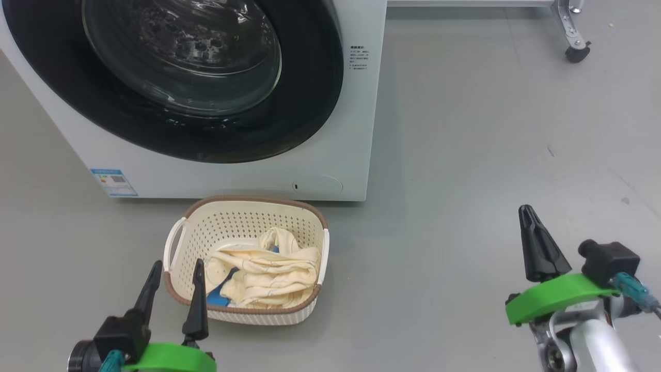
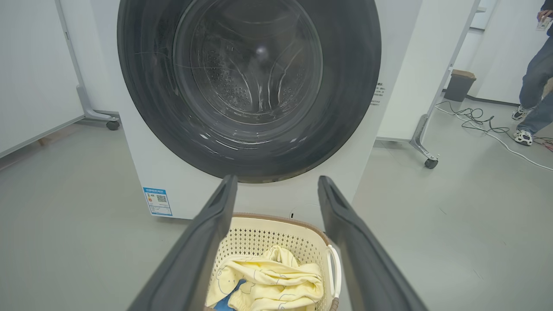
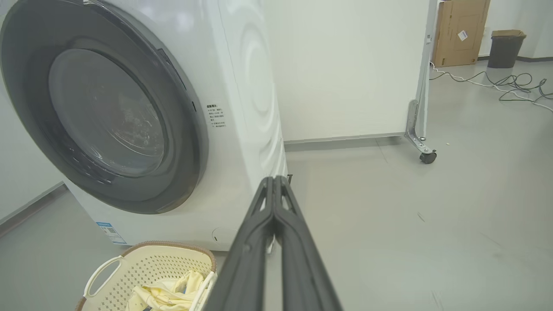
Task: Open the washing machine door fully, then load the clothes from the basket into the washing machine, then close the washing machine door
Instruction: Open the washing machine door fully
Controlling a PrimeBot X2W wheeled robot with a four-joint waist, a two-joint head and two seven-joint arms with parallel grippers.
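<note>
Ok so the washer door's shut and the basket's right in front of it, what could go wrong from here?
The washing machine door is shut with a glossy rim; the right gripper, fingers closed, might slip off when pulling it. The left gripper hangs open at the near rim of the basket and could nudge or tip it. The clothes lie bunched, so a grab may leave part behind.

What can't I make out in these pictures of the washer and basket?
- Big white washing machine: top cut off by the upper edge, head view.
- Small blue label: print too small, head view.
- Cream-white perforated basket: floor mostly hidden under the pale cream-yellow clothes, head view.
- Person: head and most of the upper body cut off by the edge, left wrist view.
</note>
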